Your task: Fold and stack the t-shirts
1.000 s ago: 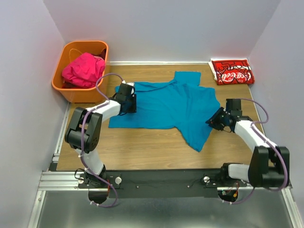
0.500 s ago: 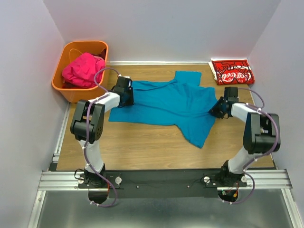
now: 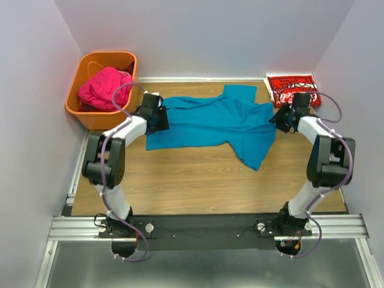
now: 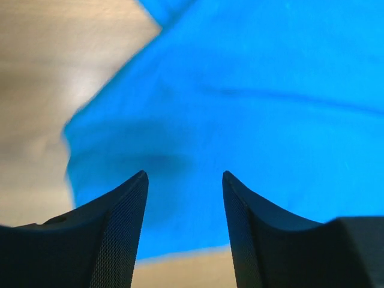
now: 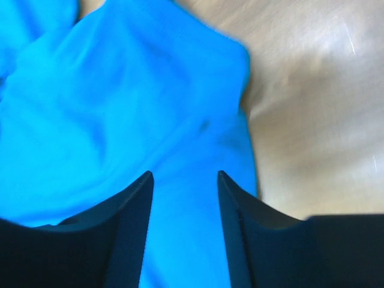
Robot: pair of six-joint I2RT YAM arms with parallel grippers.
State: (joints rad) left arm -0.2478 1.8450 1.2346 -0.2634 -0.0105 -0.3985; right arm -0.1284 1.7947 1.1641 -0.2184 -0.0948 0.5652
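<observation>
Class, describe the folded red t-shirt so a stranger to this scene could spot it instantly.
Start at the wooden table and go to its far right corner, against the back wall. There lies the folded red cloth t-shirt. Unlike the spread teal-blue t-shirt and the crumpled magenta-pink one in the orange plastic basket, it carries white script.

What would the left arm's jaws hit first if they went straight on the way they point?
The teal-blue t-shirt. In the left wrist view the left jaws stand apart, and blue cloth fills the gap right ahead. How far off it lies is unclear, probably close.
</observation>
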